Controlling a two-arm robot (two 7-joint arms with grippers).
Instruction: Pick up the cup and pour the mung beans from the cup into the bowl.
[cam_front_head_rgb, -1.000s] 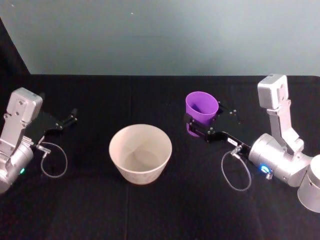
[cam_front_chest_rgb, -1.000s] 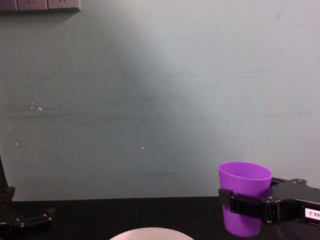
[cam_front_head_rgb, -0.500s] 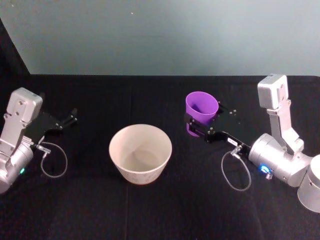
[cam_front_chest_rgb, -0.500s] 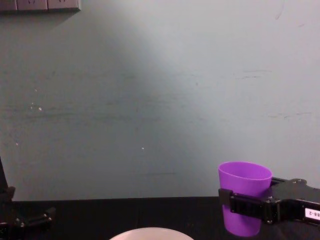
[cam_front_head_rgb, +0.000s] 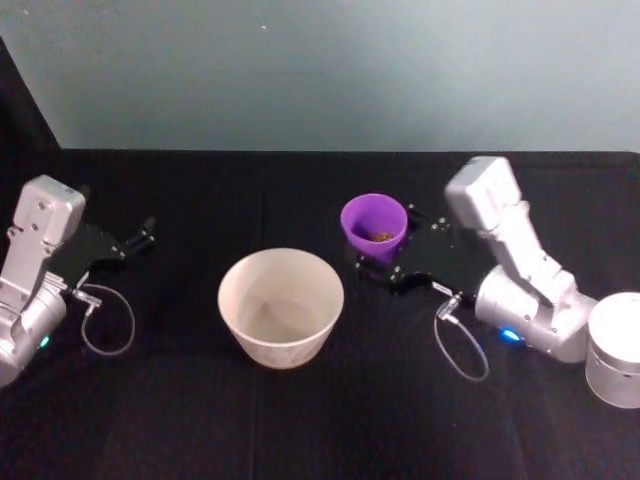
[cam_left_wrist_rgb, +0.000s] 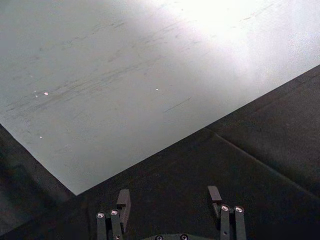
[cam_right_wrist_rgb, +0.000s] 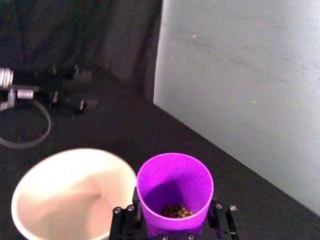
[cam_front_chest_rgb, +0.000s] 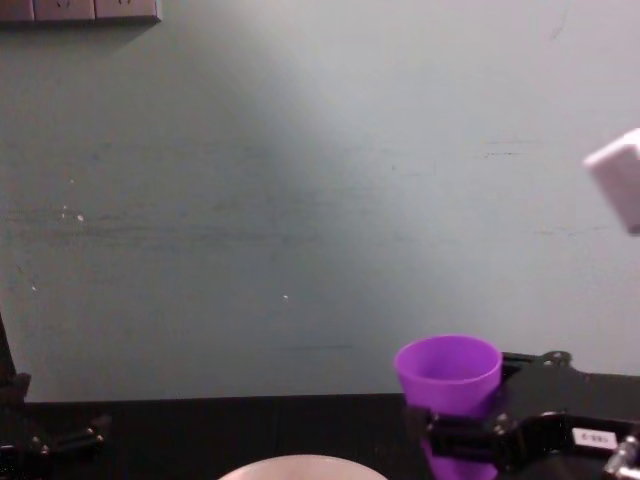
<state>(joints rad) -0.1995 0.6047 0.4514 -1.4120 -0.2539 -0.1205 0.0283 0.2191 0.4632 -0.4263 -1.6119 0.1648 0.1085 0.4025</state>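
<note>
A small white label (cam_front_chest_rgb: 592, 437) is sitting on the black body of the right gripper (cam_front_chest_rgb: 452, 437), behind the fingers that are clasping the cup (cam_front_chest_rgb: 448, 372), and it is carrying a short row of dark characters. Those characters are showing too small and blurred to make out in full, so only part of a number, '88', is proving readable in the chest view.

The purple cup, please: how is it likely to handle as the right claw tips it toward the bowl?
Probably light: the cup holds only a thin layer of beans. Its smooth tapered wall could slip in the right claw. The small round beans would likely spill fast into the bowl.
</note>
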